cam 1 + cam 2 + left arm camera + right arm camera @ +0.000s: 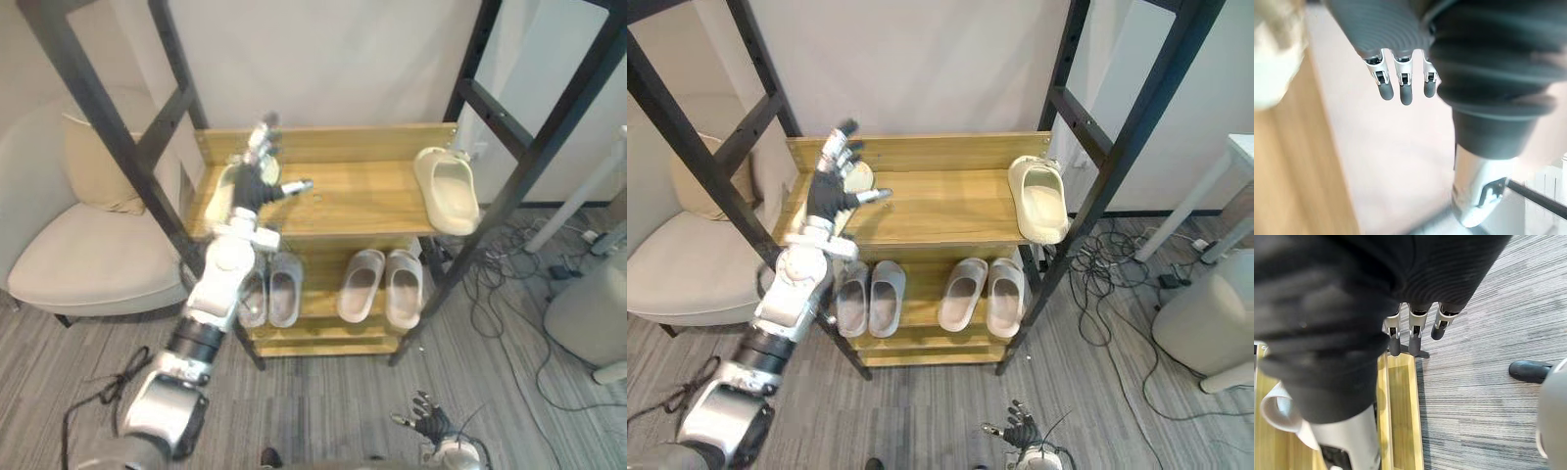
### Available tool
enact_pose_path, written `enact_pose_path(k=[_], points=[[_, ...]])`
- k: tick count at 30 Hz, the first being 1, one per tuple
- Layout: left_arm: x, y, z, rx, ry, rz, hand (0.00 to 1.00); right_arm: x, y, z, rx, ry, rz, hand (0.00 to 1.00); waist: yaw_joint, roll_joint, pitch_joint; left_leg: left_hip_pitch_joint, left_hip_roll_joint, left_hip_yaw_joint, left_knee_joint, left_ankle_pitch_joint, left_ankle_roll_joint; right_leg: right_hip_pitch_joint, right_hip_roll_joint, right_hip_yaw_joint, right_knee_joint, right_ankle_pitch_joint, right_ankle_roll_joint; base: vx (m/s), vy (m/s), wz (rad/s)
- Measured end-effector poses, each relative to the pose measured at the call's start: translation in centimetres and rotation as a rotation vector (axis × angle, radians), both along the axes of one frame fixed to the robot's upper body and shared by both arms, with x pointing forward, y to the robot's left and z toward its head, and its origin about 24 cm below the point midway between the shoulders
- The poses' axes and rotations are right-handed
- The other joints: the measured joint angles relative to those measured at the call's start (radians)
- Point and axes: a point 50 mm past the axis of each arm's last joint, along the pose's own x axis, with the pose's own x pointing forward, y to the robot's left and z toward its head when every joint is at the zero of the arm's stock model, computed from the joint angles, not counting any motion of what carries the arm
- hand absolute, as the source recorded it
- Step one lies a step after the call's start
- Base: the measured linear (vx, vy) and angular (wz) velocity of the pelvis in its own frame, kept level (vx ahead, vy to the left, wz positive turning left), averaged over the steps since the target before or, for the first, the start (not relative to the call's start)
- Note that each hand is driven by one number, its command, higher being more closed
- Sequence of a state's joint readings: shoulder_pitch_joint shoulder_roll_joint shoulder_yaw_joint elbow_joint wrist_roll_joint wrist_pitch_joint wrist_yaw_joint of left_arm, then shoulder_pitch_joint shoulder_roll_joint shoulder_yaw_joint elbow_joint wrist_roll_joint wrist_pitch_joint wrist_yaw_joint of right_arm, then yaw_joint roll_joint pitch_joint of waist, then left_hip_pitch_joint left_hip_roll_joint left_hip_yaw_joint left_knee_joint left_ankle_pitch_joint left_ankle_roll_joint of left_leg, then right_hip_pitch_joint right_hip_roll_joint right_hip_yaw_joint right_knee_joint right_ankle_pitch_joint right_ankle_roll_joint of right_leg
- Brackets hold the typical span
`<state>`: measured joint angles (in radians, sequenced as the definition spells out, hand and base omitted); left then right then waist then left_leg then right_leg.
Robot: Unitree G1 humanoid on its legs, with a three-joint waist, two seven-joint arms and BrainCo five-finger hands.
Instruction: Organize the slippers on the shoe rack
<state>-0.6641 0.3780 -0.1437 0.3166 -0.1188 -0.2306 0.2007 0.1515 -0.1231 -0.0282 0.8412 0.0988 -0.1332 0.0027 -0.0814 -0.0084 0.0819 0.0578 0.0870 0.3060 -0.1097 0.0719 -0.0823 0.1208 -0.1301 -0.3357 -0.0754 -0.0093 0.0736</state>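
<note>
left hand [255, 186] hovers, fingers [1405, 92] spread, over the top shelf's [362, 201] left slipper [860, 177]; closing on it looks next. right hand [431, 421] hangs slack.

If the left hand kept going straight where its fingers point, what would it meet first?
Probably the pale wall behind the shoe rack: the left hand is raised, open fingers aimed over the back rail. Depth is unclear, so it might clip that rail.
</note>
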Motion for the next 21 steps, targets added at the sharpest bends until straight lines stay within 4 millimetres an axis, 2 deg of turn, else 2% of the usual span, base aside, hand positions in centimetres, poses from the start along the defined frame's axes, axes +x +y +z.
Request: enact_pose_path(k=[3, 6, 8, 14, 21], points=[[0.4, 2.5, 1.8, 0.012, -0.041, 0.087, 0.00, 0.1, 0.0, 0.0, 0.003, 0.000, 0.000, 0.00, -0.003, 0.001, 0.001, -0.028, 0.001, 0.011, 0.006, 0.000, 0.000, -0.035, 0.002, 0.018, 0.000, 0.015, 0.008, 0.03, 0.010, -0.12], [0.7, 4.2, 2.3, 0.052, -0.030, 0.144, 0.00, -0.2, 0.0, -0.1, 0.007, 0.007, 0.002, 0.00, -0.003, 0.001, 0.001, -0.033, 0.001, 0.012, 0.006, 0.000, 0.000, -0.048, 0.002, 0.027, -0.001, 0.015, 0.008, 0.05, -0.004, -0.13], [1.1, 5.2, 3.4, 0.074, -0.037, 0.178, 0.00, 0.2, 0.0, 0.0, 0.010, -0.002, 0.004, 0.00, -0.003, 0.005, 0.005, -0.042, 0.002, 0.013, 0.006, 0.000, 0.000, -0.060, 0.003, 0.035, -0.001, 0.016, 0.007, 0.02, -0.007, -0.11], [1.8, 6.5, 5.3, 0.099, -0.041, 0.231, 0.00, 0.1, -0.1, 0.0, 0.015, 0.000, 0.011, 0.00, -0.004, 0.021, 0.022, -0.059, 0.003, 0.013, 0.006, 0.000, 0.000, -0.088, 0.004, 0.047, 0.004, 0.019, 0.002, -0.01, 0.000, -0.06], [1.9, 8.4, 6.3, 0.157, -0.019, 0.290, 0.00, 0.3, -0.1, 0.2, 0.017, -0.010, 0.017, 0.00, -0.004, 0.025, 0.045, -0.094, 0.007, 0.014, 0.006, 0.000, 0.000, -0.138, 0.005, 0.074, 0.019, 0.029, -0.003, -0.05, 0.008, -0.09]])
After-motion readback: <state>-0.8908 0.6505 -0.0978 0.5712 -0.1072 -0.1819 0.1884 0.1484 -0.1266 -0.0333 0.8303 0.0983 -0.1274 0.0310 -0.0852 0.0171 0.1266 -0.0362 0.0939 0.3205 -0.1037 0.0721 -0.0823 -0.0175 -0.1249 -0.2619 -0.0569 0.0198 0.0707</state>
